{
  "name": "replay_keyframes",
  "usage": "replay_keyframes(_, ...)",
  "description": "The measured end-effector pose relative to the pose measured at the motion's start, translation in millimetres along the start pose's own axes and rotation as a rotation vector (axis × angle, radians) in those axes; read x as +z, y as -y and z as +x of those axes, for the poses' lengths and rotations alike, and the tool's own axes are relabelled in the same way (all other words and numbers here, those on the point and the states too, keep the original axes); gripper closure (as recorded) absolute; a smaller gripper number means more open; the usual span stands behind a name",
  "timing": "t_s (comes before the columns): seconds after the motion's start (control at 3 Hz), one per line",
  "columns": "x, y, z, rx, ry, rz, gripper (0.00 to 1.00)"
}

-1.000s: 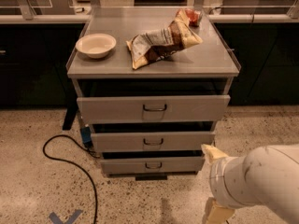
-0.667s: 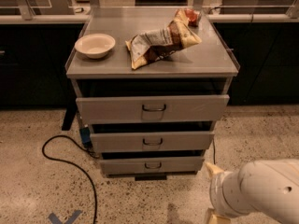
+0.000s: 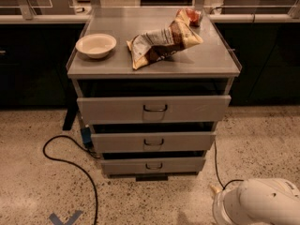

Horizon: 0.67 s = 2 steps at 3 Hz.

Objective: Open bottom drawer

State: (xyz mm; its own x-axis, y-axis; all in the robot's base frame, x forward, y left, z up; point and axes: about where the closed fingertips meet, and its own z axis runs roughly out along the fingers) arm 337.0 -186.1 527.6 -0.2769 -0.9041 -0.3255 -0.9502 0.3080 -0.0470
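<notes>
The grey metal cabinet stands in the middle of the camera view with three drawers. The bottom drawer is the smallest front, lowest down, with a small dark wire handle at its centre. A dark gap shows above it. My white arm fills the lower right corner, on the floor side, right of and below the bottom drawer. Of my gripper only a small pale tip shows at the arm's left edge, well clear of the handle.
A white bowl and a crumpled chip bag lie on the cabinet top, with a red item at the back. A black cable loops on the floor at left. Blue tape marks the floor. Dark counters stand behind.
My arm has sunk lower and moved right, away from the drawers' right side. The drawers have not moved.
</notes>
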Motion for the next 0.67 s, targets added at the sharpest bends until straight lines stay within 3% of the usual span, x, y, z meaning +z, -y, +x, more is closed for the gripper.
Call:
replay_keyframes(0.33, 5.3, 5.4, 1.6, 0.004, 0.003, 0.001, 0.00)
replay_keyframes(0.67, 19.5, 30.5, 5.5, 0.021, 0.015, 0.049, 0.00)
